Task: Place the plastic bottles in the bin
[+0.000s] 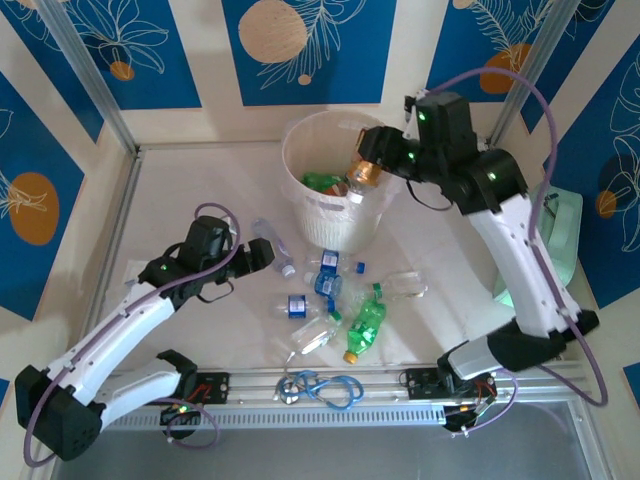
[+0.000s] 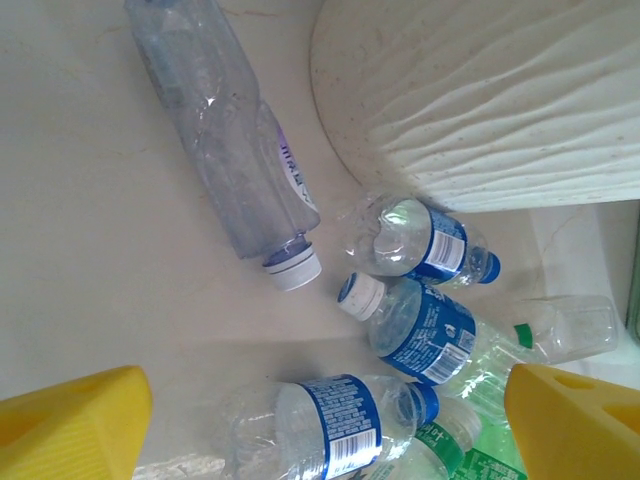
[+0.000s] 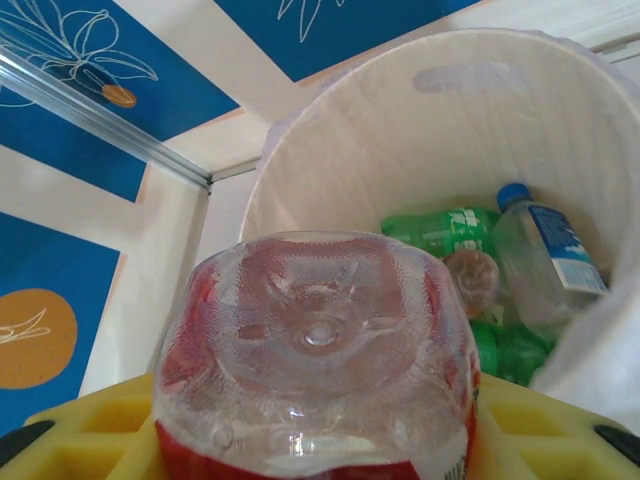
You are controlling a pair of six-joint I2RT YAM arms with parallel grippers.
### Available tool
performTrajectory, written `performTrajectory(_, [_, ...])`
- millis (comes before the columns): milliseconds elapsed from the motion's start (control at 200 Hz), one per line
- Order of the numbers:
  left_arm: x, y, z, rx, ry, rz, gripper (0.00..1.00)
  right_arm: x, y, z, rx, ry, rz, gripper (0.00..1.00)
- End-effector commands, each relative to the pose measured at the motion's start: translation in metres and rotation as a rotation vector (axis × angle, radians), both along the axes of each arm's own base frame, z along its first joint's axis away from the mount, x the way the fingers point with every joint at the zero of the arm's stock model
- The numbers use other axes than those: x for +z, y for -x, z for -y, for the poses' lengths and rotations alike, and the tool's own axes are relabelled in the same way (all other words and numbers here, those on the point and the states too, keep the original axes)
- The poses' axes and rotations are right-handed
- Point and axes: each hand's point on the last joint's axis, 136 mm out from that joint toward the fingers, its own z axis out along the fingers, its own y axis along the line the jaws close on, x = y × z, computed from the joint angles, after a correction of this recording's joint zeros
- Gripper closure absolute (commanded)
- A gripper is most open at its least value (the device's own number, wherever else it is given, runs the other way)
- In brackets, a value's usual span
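My right gripper (image 1: pixel 374 158) hangs over the rim of the cream-white bin (image 1: pixel 300 165), shut on a red-labelled clear bottle (image 1: pixel 362 176). In the right wrist view that bottle's base (image 3: pixel 315 340) sits between the yellow fingers (image 3: pixel 90 435), above the bin's inside wall (image 3: pixel 400 140). A green bottle (image 3: pixel 440 228) and a blue-capped clear bottle (image 3: pixel 545 255) lie inside. My left gripper (image 1: pixel 262 256) is open and well above the table, near a long clear bottle (image 2: pixel 225 140). On the table below lies a blue-labelled bottle (image 2: pixel 335 425). Two more blue-labelled bottles (image 2: pixel 420 240) (image 2: pixel 425 320) lie near the bin's ribbed wall (image 2: pixel 500 90).
Loose bottles cluster in front of the bin: a green one (image 1: pixel 367 322), clear ones (image 1: pixel 405 288) (image 1: pixel 313 337) and a blue-labelled one (image 1: pixel 297 306). A blue cable loop (image 1: pixel 320 385) lies by the near rail. A mint-green case (image 1: pixel 560 240) stands at the right.
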Motion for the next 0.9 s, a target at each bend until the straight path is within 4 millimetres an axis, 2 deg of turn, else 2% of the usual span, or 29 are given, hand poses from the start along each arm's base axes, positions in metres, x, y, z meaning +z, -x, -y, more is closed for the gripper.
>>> performTrajectory(0, [0.007,-0.001,0.000,0.000,-0.015,0.004,0.09,0.008,-0.019,-0.014,0.057,-0.036,0.022,0.49])
performTrajectory(245, [0.000,-0.004,-0.002,0.006,-0.043,-0.010,0.09,-0.020,-0.065,-0.042,0.105,-0.081,-0.066,0.49])
performTrajectory(355, [-0.003,-0.006,-0.003,0.014,-0.050,-0.017,0.09,-0.035,-0.080,-0.048,0.102,-0.063,-0.111,0.32])
performTrajectory(475, [-0.003,-0.008,-0.002,0.023,-0.052,-0.018,0.09,-0.042,-0.090,-0.047,0.098,-0.060,-0.135,0.26])
performTrajectory(585, [-0.004,-0.008,-0.003,0.030,-0.052,-0.022,0.09,-0.040,-0.090,-0.047,0.111,-0.064,-0.128,0.25])
performTrajectory(695, [-0.003,-0.008,-0.006,0.041,-0.066,-0.024,0.09,-0.035,-0.080,-0.053,0.150,-0.066,-0.116,0.28])
performTrajectory(895, [0.000,-0.005,-0.016,0.060,-0.111,-0.029,0.08,-0.026,-0.041,-0.074,0.250,-0.016,-0.042,0.30])
